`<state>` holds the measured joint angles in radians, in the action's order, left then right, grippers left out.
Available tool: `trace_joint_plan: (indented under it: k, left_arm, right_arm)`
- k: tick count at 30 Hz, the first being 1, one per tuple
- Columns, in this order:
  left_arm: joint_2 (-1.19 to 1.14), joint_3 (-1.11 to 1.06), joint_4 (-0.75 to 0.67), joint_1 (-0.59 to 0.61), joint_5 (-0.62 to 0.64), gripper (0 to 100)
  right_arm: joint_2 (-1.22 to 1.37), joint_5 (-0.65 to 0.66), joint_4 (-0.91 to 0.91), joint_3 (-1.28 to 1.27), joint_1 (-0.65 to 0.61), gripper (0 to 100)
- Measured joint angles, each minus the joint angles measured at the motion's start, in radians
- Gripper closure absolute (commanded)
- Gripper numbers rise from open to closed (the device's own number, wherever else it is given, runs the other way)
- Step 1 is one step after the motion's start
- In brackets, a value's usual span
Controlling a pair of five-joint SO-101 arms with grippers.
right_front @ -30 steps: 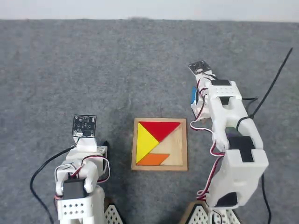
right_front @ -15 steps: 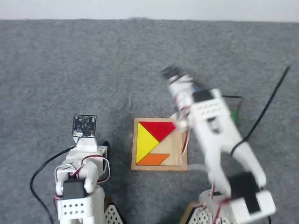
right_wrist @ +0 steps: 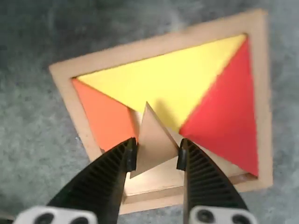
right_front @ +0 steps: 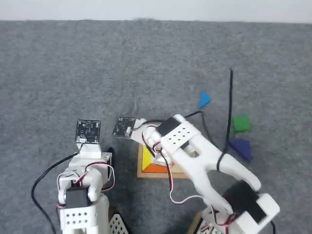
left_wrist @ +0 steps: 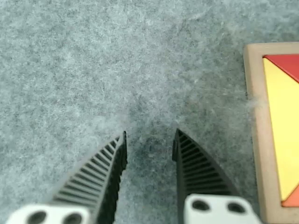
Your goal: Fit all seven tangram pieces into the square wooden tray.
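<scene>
Right wrist view puts the right gripper [right_wrist: 156, 142] directly above the square wooden tray [right_wrist: 154, 47], its fingers [right_wrist: 114, 175] closed on a pale, wood-coloured triangular piece [right_wrist: 150, 128]. The held triangle's tip points away from the fingers and overlaps the large yellow triangle [right_wrist: 173, 79]. It casts a shadow there, so it appears to hang clear of the tray rather than lie in it. Below it and back toward the fingers is the tray's bare floor, bounded by the orange parallelogram [right_wrist: 105, 112] on one side and the large red triangle [right_wrist: 226, 107] on the other. Judging by that, the piece probably has to come back off the yellow and turn to match the gap before going down. The edges of the seated pieces are what could catch it.

Beside the tray, the left gripper [left_wrist: 150, 135] hovers with fingers apart over the grey felt worktop [left_wrist: 93, 56], holding nothing.

Farther off in the high view, well apart from the tray, a light blue triangle [right_front: 204, 99], a green square [right_front: 240, 123] and a dark blue piece [right_front: 241, 147] lie loose. A black cable [right_front: 230, 107] passes between the blue triangle and the green square.
</scene>
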<state>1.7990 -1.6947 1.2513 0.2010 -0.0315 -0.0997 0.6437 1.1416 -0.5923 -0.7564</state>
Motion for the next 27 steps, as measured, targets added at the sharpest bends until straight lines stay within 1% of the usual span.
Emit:
trace_joint_plan:
  k: [5, 13, 15, 20, 27]
  left_arm:
    - [0.0, 0.0, 0.0, 0.0, 0.0, 85]
    - [0.0, 0.0, 0.0, 0.0, 0.0, 85]
    - [0.0, 0.0, 0.0, 0.0, 0.0, 85]
    - [0.0, 0.0, 0.0, 0.0, 0.0, 85]
    - [0.0, 0.0, 0.0, 0.0, 0.0, 85]
  right_arm:
    - [0.037, 0.091, 0.0, 0.0, -0.003, 87.6]
    - [0.06, 0.169, 0.0, 0.0, -0.005, 86.9]
    - [0.06, 0.178, 0.0, 0.0, -0.005, 84.7]
    - [0.06, 0.181, 0.0, 0.0, -0.005, 75.3]
    - [0.061, 0.183, 0.0, 0.0, -0.005, 75.3]
